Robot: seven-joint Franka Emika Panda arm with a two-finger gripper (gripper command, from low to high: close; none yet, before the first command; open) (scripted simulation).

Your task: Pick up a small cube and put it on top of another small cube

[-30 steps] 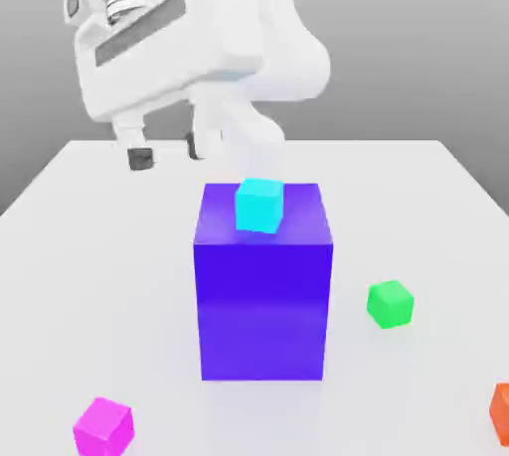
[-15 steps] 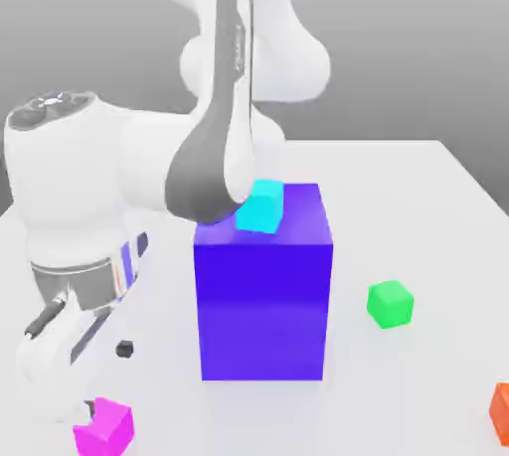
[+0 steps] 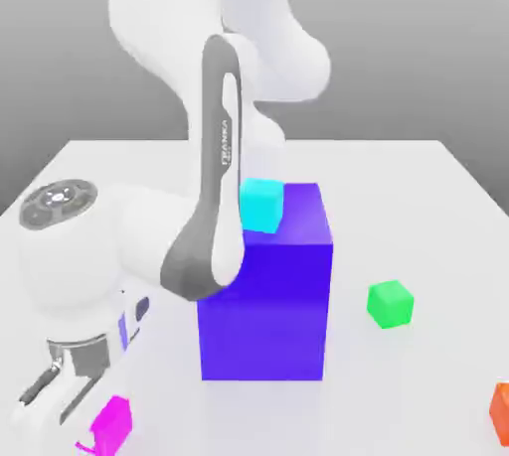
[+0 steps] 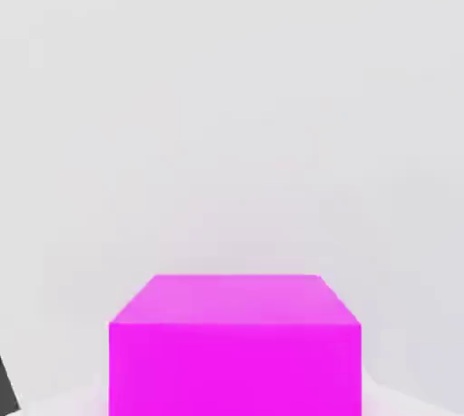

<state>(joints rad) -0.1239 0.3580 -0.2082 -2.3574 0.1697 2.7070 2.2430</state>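
Clock directions read on the exterior view, centred on the block.

Item: large blue-violet box-shaped block, smooth-faced (image 3: 266, 310), upright on the white, flat-topped table (image 3: 348, 181).
Item: small cyan cube, smooth-faced (image 3: 262, 206), at twelve o'clock, resting on the block's top.
Item: small green cube, smooth (image 3: 390, 304), at three o'clock, on the table.
Item: small orange-red cube, smooth (image 3: 502, 414), at four o'clock, partly cut off.
Item: small magenta cube, smooth (image 3: 115, 424), between seven and eight o'clock, partly hidden by the gripper.
Item: white two-finger gripper (image 3: 87, 436), same direction, next to the magenta cube; lift from the table: cannot tell.
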